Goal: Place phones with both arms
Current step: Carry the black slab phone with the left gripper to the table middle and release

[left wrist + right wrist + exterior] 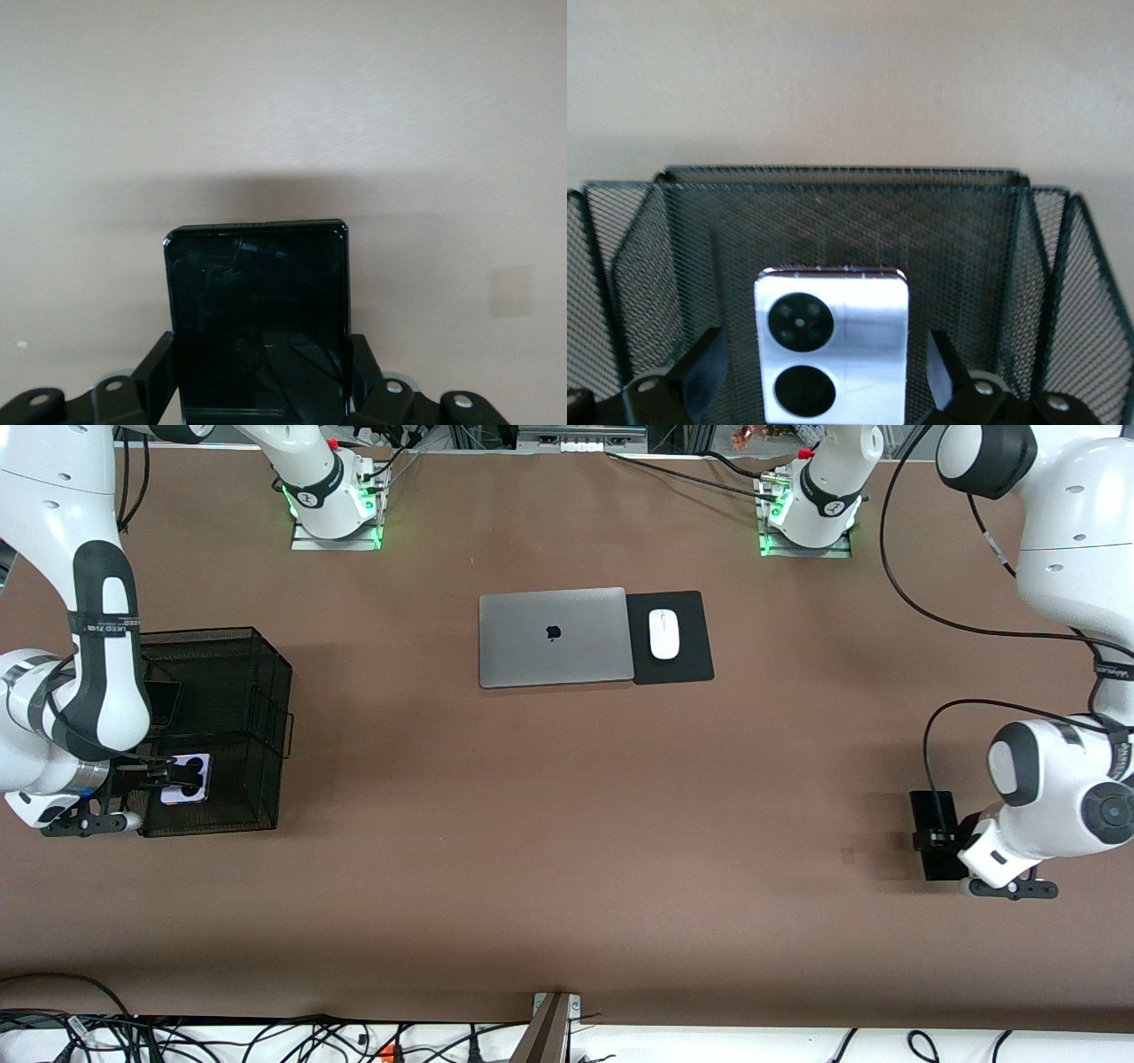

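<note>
Front view shows us the right end effector inside the black mesh basket at the desk's right-arm edge, fingers spread around the lilac-white phone. We see the left end effector gripping the black phone near the left-arm edge.

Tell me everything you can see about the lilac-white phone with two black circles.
The lilac-white phone is small and squarish, with a glossy pale back and two black round circles, one above the other. It lies flat inside the black wire-mesh basket, at the right arm's end of the table. The right gripper is over it with fingers spread on either side, apparently not touching it.
</note>
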Motion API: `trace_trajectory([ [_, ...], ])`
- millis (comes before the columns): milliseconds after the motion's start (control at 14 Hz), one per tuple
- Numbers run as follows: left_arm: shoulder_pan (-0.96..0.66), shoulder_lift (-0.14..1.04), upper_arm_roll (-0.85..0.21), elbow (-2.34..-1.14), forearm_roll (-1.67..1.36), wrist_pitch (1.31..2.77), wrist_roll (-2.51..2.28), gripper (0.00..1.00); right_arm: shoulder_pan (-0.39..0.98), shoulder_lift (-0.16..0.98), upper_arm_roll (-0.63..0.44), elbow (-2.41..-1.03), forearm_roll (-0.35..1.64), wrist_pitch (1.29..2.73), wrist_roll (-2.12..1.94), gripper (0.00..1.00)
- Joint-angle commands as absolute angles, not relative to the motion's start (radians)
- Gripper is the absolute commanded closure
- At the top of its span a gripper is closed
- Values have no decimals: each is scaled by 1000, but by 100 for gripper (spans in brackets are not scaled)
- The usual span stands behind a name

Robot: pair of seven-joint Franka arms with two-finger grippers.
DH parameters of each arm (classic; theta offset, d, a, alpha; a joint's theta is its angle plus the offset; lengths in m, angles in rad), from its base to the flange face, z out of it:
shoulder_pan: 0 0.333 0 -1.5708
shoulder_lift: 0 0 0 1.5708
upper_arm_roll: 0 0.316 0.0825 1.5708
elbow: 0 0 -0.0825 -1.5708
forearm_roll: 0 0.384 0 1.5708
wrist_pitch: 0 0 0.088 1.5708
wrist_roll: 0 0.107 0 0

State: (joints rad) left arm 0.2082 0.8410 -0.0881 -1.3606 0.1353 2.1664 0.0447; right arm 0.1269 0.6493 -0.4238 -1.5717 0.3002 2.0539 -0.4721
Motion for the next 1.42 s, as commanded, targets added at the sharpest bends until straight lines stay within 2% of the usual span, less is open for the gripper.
trace_trajectory([
  [0, 134, 830, -75, -1361, 140, 2146, -102, 64, 133, 630, -417, -1510, 308, 1990, -483, 1],
  [356, -38, 831, -74, -1362, 167, 2140, -409, 66, 158, 632, -417, -1341, 270, 1737, -344, 2],
  [712, -247, 833, -77, -1362, 181, 2068, -705, 66, 192, 629, -402, -1192, 299, 1484, -79, 2],
  [997, -377, 847, -78, -1358, 166, 2068, -909, 67, 219, 618, -356, -1180, 316, 1459, 41, 2],
  [1353, -416, 882, -80, -1315, 26, 2075, -1190, 66, 229, 615, -357, -1181, 316, 1457, 49, 1],
])
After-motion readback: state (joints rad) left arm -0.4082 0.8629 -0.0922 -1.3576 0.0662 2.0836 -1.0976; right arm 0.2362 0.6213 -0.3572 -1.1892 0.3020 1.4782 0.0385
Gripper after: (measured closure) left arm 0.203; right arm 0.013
